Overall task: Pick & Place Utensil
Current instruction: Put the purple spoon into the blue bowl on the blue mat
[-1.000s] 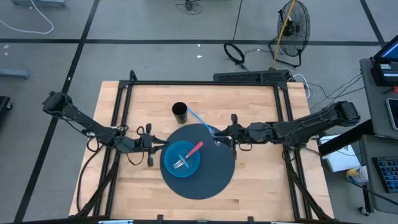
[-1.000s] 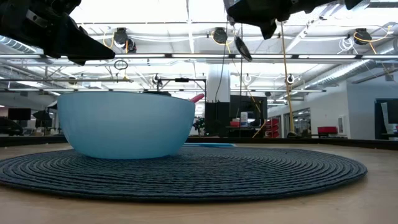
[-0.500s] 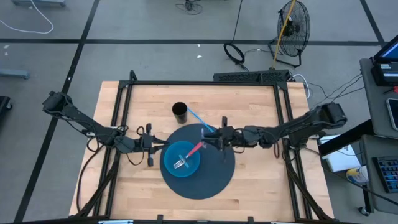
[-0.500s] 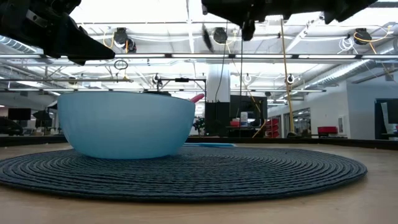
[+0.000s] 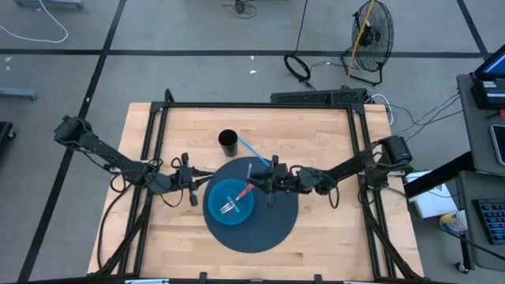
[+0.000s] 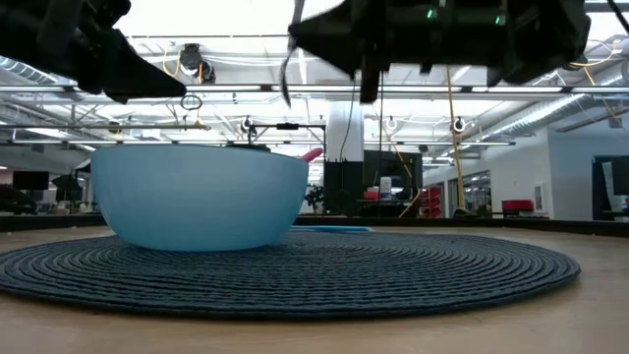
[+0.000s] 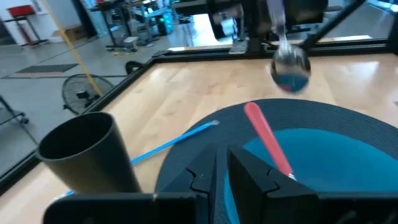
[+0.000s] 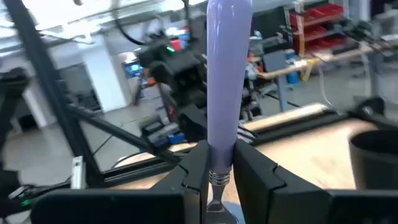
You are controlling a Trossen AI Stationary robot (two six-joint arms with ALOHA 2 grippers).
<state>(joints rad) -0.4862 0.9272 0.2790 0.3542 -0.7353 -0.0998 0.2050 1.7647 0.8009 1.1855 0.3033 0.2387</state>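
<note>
Advancing over the mat's edge, right gripper [image 5: 267,183] pinches a lilac-handled spoon [image 8: 227,93], bowl end cut off.

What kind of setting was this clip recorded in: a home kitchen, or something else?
Not a kitchen: it looks like an open lab or workshop. The wooden table stands on a bare concrete floor with a standing fan and loose cables nearby, and the low view shows exposed ceiling trusses and workstations behind.

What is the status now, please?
Right gripper holds spoon above bowl's rim. Left gripper waits beside bowl, jaws slightly open. Fork already in bowl. Nothing blocking.
</note>
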